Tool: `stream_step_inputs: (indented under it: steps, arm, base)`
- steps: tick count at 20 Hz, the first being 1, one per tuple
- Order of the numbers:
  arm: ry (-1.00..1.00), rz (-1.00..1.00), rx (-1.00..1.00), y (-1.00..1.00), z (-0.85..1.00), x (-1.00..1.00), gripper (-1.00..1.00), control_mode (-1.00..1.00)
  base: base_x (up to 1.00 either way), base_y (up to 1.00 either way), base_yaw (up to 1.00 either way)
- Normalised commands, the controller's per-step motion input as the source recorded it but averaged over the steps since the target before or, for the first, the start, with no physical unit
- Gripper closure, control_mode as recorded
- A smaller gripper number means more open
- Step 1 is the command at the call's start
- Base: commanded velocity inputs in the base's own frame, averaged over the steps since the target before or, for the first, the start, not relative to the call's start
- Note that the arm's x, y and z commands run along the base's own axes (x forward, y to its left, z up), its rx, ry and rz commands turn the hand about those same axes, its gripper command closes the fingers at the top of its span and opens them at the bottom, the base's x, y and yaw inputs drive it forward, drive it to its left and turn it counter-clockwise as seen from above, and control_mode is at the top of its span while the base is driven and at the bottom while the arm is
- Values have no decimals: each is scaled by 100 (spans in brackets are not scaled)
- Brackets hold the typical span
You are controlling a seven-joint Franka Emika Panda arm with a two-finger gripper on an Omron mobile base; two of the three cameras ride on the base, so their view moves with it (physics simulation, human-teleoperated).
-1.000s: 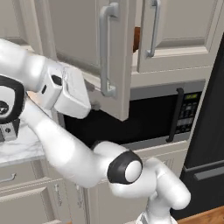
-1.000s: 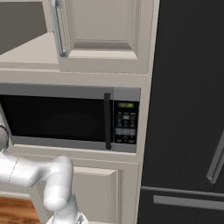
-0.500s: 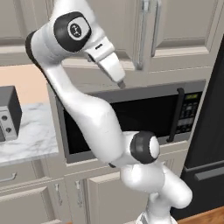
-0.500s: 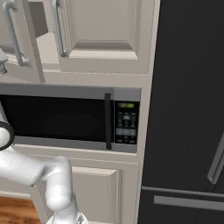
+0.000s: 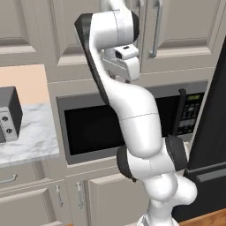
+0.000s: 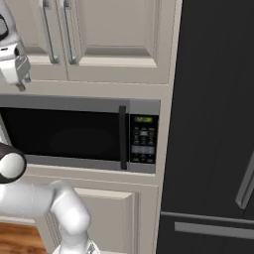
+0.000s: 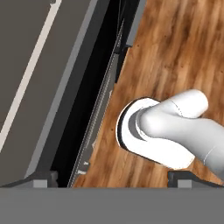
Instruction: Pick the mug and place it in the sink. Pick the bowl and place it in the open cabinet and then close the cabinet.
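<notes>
The beige upper cabinet point(image 5: 187, 26) point(image 6: 119, 34) stands over the black microwave point(image 5: 97, 128) point(image 6: 69, 136), and both its doors are shut, with the silver bar handles point(image 6: 69, 30) side by side. My gripper point(image 5: 125, 78) point(image 6: 21, 82) hangs just in front of the cabinet's lower edge and points down. In the hand view the gripper point(image 7: 114, 178) is open, its fingertips point(image 7: 41, 178) wide apart with nothing between them. The mug, the bowl and the sink are out of view.
A black fridge point(image 6: 213, 124) fills the right side. A grey toaster point(image 5: 9, 114) sits on the white marble counter point(image 5: 31, 141) at the left. Beige lower cabinets point(image 5: 106, 194) run under the microwave. The hand view looks down on the wooden floor point(image 7: 175, 52).
The cabinet door, open a second ago with a brown thing inside, has swung shut. My arm has swept up and to the right, and the hand now hangs in front of the closed doors.
</notes>
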Motion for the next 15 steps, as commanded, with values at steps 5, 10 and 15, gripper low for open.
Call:
stream_step_inputs:
  steps: [5,10,15]
  arm:
    - [-28,17,12,0,-25,100,-100,-100]
    - [-7,1,19,8,14,100,-100,-100]
    - [-10,-3,10,14,18,100,-100,-100]
  base:
    - [0,0,0]
    - [0,0,0]
    - [0,0,0]
